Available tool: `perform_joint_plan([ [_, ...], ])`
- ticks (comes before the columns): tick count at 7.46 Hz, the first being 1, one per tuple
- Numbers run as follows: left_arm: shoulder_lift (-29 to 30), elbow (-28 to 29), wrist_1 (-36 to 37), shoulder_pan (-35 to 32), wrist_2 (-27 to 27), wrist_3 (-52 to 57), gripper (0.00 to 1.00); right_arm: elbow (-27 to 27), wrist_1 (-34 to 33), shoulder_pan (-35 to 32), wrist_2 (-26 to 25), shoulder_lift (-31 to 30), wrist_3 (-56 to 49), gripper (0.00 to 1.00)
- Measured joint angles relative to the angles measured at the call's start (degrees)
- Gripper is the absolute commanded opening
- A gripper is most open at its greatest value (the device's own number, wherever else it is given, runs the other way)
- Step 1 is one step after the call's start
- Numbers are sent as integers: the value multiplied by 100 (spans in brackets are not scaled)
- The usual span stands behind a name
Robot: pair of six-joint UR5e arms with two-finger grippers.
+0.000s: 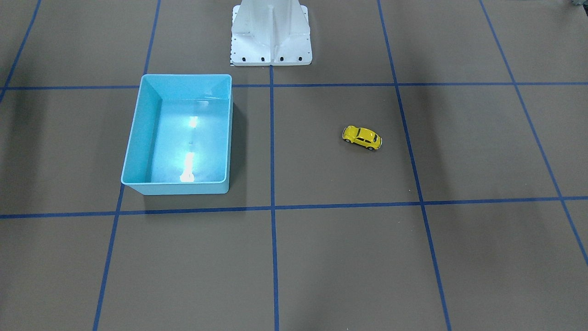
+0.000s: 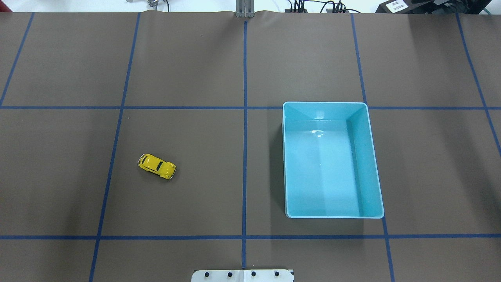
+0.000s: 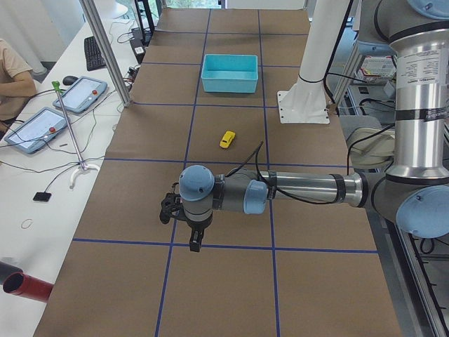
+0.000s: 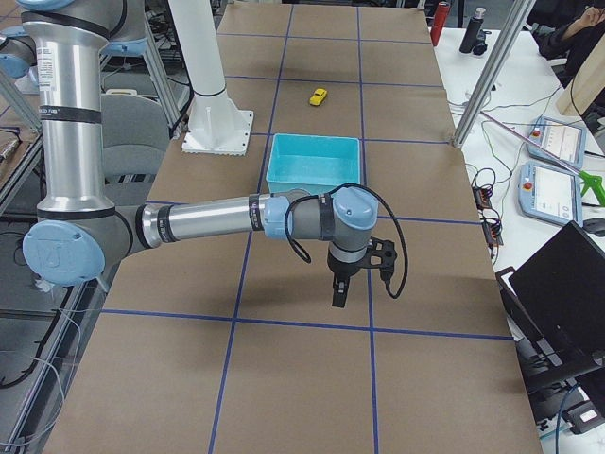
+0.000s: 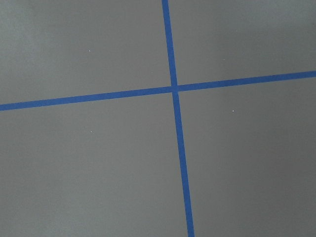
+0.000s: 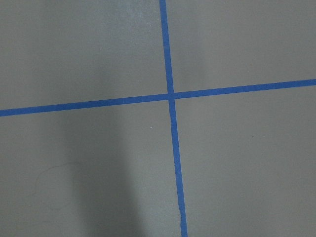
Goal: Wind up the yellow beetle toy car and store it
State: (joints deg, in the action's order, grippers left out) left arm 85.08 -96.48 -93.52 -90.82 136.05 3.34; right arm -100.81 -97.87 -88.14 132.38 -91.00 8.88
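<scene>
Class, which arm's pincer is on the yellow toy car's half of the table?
The left pincer: the yellow beetle toy car lies in its half, while the blue bin lies toward the right pincer.

Robot lab, tape-grid tbl (image 2: 188,70), teach pendants (image 3: 85,93)

Brown counter (image 1: 349,266) crossed by blue tape lines (image 1: 273,257)
Alongside lie two tablets (image 3: 31,128), a keyboard (image 3: 93,53) (black) and a red tube (image 3: 24,286); a person's arm (image 3: 14,77) shows.
</scene>
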Motion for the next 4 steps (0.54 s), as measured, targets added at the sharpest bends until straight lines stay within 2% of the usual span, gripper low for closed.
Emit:
perform_joint_plan([
  [4, 50, -41, 6, 28, -37, -8, 100, 56, 13, 6, 9, -9, -2, 100],
])
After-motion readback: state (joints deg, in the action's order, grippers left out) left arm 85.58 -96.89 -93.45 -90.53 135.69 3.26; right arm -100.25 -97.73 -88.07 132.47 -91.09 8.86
